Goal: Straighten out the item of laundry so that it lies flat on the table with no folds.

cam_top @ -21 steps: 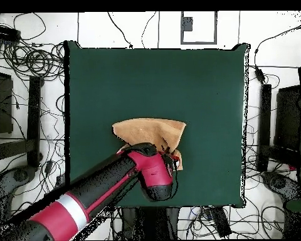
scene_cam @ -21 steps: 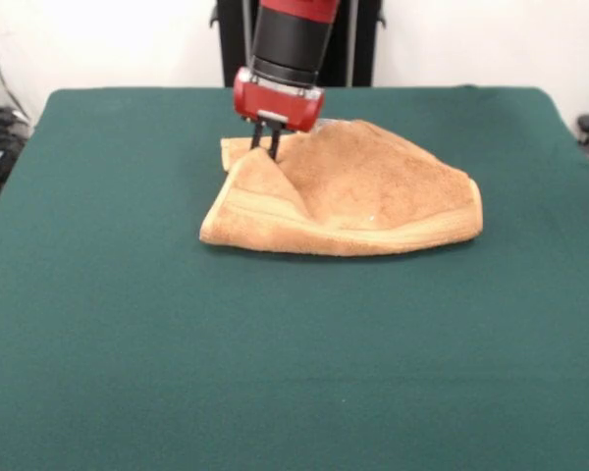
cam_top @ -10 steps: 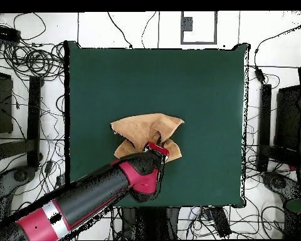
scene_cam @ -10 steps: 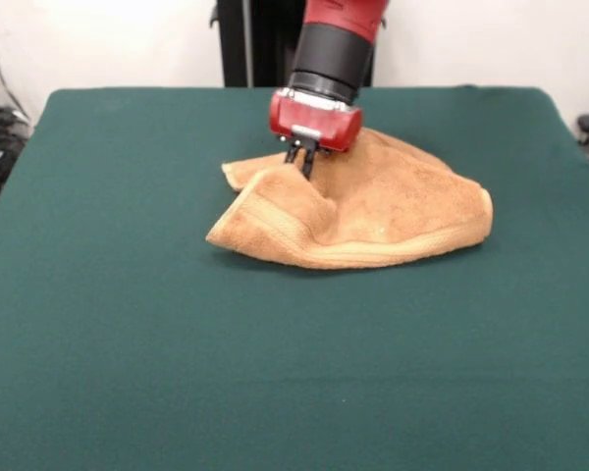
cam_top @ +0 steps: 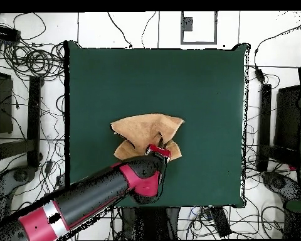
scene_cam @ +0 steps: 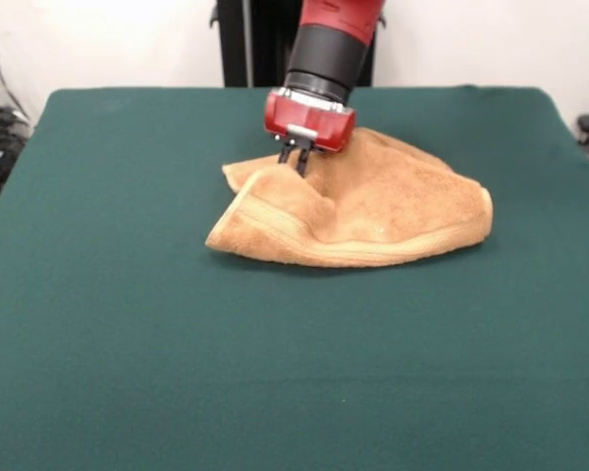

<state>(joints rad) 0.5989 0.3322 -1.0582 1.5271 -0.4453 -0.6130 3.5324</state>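
Fingers (scene_cam: 299, 162) close together, pinching raised fold of towel (scene_cam: 373, 206) near its far edge. Gripper (scene_cam: 294, 160) hangs from red-black arm (cam_top: 90, 198) above cloth. Towel lies crumpled mid-table (scene_cam: 128, 324), toward robot's side — one corner doubled over, banded hem curling at front.

Handling: soft, light terry, limp; likely drags on green cloth rather than slides. Best hold — hem corner, not mid-fold.

Front view shows pinch and fold height; overhead shows outline, and fingers at pinch point.
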